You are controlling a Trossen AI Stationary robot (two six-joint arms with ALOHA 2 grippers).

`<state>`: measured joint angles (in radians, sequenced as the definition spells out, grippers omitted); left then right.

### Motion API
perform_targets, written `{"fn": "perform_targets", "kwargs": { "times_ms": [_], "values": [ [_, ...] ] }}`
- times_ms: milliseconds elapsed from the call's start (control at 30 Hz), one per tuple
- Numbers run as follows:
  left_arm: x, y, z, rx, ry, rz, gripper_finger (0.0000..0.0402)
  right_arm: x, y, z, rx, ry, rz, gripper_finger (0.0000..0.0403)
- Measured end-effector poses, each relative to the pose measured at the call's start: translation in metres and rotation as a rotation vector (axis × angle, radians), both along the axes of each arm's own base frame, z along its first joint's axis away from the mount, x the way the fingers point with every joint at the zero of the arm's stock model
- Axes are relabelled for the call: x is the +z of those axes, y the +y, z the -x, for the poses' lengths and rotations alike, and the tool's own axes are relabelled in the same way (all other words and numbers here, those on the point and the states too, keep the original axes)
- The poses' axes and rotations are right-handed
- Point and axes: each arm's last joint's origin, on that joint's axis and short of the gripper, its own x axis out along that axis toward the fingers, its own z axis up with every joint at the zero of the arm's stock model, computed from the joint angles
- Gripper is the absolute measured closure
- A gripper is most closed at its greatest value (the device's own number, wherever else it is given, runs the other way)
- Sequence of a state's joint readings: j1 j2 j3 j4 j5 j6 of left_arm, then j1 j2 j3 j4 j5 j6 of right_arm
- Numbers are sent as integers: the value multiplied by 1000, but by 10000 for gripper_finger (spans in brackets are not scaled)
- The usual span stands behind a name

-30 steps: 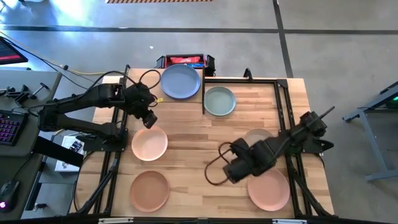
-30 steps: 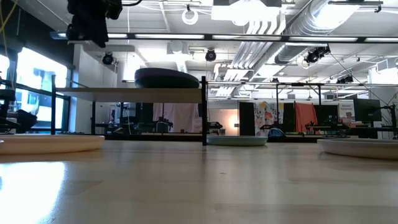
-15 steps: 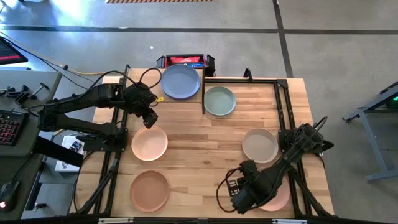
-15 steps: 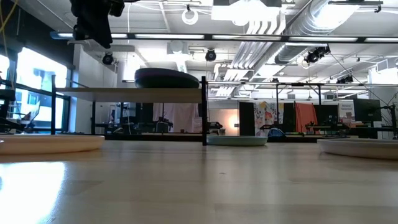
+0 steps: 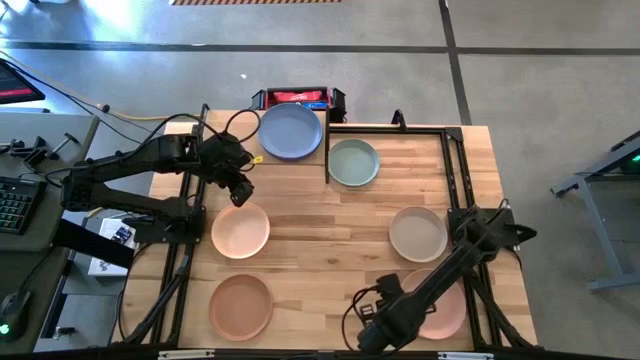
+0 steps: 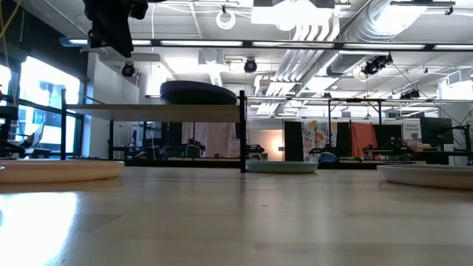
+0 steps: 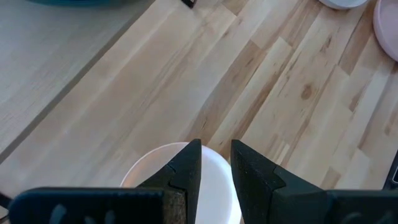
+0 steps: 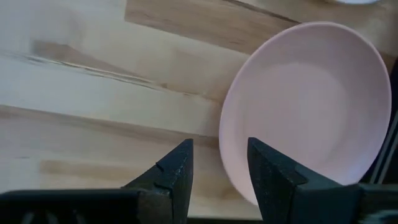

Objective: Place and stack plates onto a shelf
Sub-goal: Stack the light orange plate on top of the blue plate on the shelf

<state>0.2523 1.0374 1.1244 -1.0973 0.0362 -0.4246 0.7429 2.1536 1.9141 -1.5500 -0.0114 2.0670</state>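
Desk (image 5: 330, 230), light wood, with the following:

- Shelf (image 6: 159, 111): far left corner of desk; blue plate (image 5: 290, 131) on top.
- Grey-green plate (image 5: 354, 163): on desk just beside shelf.
- Peach plate (image 5: 240, 230): left side, directly below left gripper (image 7: 214, 163), which hangs above it, fingers a narrow gap apart, holding nothing.
- Terracotta plate (image 5: 240, 306): near left corner.
- Beige plate (image 5: 418, 233): right side.
- Salmon pink plate (image 8: 305, 106): near right corner, just beside right gripper (image 8: 217, 163), whose fingers are parted and empty, near its rim.

No legible writing.
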Motion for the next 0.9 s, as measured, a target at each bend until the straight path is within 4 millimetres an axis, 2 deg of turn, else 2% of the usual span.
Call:
{"fn": "perform_targets", "kwargs": {
  "times_ms": [200, 633, 900],
  "values": [
    [0, 0, 0, 0, 0, 0, 326, -32, 10, -5, 52, 110, -22, 274],
    [0, 0, 0, 29, -4, 25, 326, -81, 26, -6, 95, 217, -12, 274],
    [0, 0, 0, 28, -4, 24, 326, -95, 27, -6, 103, 280, -16, 274]
  ]
}}
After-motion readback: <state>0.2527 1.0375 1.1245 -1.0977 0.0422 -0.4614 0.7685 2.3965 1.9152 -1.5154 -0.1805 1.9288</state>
